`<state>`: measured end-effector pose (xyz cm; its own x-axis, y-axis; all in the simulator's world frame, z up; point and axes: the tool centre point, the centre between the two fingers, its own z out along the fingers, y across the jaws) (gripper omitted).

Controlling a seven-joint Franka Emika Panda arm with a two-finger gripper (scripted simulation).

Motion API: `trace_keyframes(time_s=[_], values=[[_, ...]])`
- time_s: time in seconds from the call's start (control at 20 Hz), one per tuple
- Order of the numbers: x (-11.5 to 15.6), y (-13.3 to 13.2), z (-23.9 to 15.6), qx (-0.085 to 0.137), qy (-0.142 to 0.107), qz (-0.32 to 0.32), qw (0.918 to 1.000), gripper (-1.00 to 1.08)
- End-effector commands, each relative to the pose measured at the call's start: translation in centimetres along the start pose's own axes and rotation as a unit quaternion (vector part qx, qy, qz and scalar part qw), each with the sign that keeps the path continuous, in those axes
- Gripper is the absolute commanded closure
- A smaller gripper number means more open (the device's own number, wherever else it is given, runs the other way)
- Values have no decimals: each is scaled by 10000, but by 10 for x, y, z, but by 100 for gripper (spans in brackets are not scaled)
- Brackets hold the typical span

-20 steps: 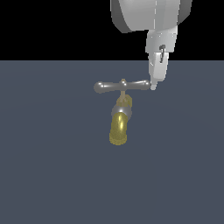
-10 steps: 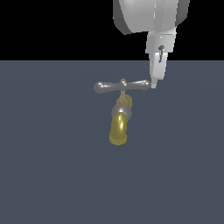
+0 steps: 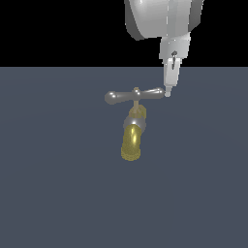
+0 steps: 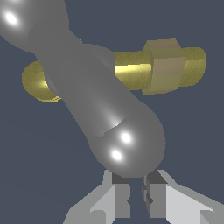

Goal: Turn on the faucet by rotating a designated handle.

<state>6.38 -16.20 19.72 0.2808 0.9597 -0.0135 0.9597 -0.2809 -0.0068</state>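
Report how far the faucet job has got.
Done: the approach. The gripper sits at the end of the handle on the exterior view's right, and in the wrist view the rounded knob lies just ahead of the nearly closed fingers, which clamp nothing. In hand: pushing that arm. Left: rotating the handle further; the bar lies roughly crosswise above the faucet, but has turned slightly.

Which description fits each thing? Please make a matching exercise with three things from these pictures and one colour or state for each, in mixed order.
Things:
1. spout
2. handle
3. pincer

Descriptions:
A. shiny grey crossbar with rounded ends
B. fingers nearly together, tip at the bar's end on the exterior view's right
C. glossy brass-yellow, curved

Pairs: 1-C, 2-A, 3-B
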Motion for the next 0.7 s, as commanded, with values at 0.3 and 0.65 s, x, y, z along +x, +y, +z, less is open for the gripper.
trace_keyframes(time_s=[0.3, 0.65], values=[[47, 21, -2, -30, 67, -218, 9997, 108], [38, 28, -1, -14, 3, -58, 10000, 108]])
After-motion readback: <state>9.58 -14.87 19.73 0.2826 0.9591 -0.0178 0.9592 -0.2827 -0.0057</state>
